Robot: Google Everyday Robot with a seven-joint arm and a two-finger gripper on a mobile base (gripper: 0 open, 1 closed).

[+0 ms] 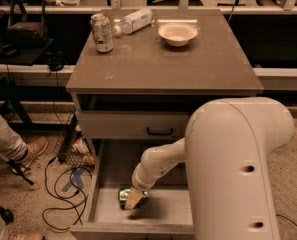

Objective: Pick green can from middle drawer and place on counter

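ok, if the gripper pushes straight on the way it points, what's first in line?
The green can: the gripper is low in the middle drawer, pointing down, right at the can. Contact is unclear; the drawer floor lies just beyond.

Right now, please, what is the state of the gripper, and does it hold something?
Gripper: low inside the middle drawer, right at the green can; open, closed or holding cannot be told.
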